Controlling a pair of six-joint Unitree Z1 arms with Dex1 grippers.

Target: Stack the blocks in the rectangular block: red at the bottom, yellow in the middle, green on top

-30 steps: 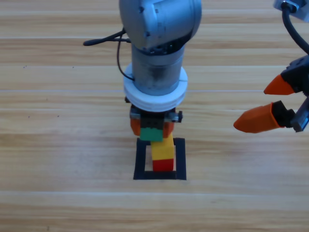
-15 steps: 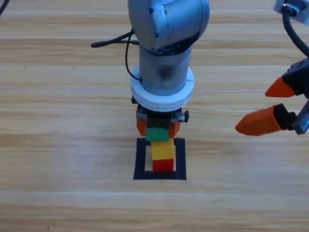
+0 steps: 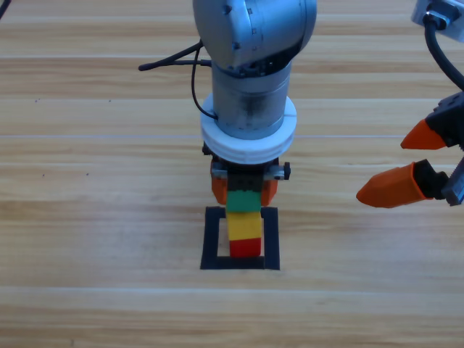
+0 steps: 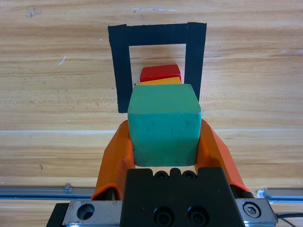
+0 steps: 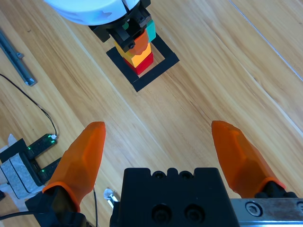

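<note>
High view: the left gripper clamps the matte green cube over the yellow cube, which sits on the red cube inside the black tape outline — bare wooden table lies open all round it. Since a second ago this gripper has shifted right, bringing green in line with the stack. Well off to the right, the right gripper hangs with its tapered orange jaws spread — nothing in them.

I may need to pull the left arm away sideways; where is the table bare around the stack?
Bare wood lies left of the black tape outline and in front of it. To the right, wood is bare up to the open right gripper. Crowded: the left gripper holds the teal-green cube over the yellow cube and red cube.
</note>
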